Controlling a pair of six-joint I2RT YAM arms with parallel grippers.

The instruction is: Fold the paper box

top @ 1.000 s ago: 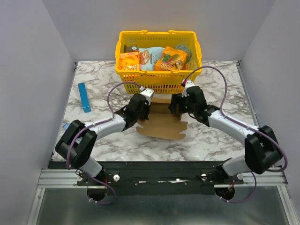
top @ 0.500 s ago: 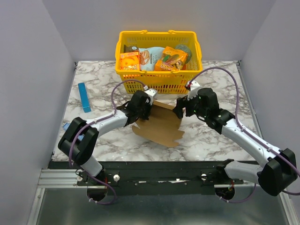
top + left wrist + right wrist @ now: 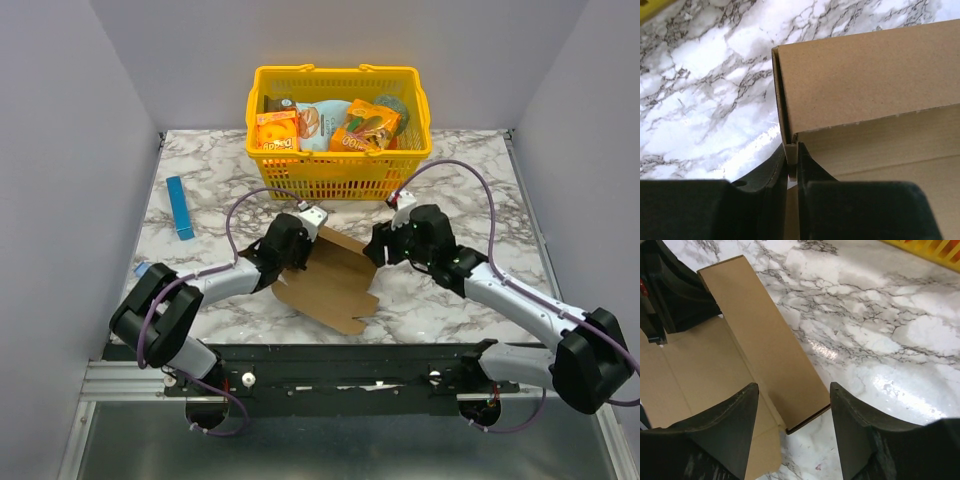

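The paper box [image 3: 328, 283] is a partly folded brown cardboard sheet with flaps, lifted at its far left corner and tilted over the marble table. My left gripper [image 3: 300, 247] is shut on that corner; the left wrist view shows its fingers [image 3: 774, 170] pinching the edge of the paper box [image 3: 865, 75]. My right gripper [image 3: 375, 247] is open just above the sheet's far right end. In the right wrist view its fingers [image 3: 852, 410] straddle the end of a folded strip of the paper box [image 3: 765, 345], not touching it.
A yellow basket [image 3: 340, 172] with orange snack packs stands at the back centre, just beyond both grippers. A slim blue box [image 3: 180, 207] lies at the left. A blue object [image 3: 142, 269] peeks out by the left arm's elbow.
The left gripper has pulled the cardboard's far left corner toward the left and near side, rotating the sheet. The right gripper has closed a little and drawn back slightly.
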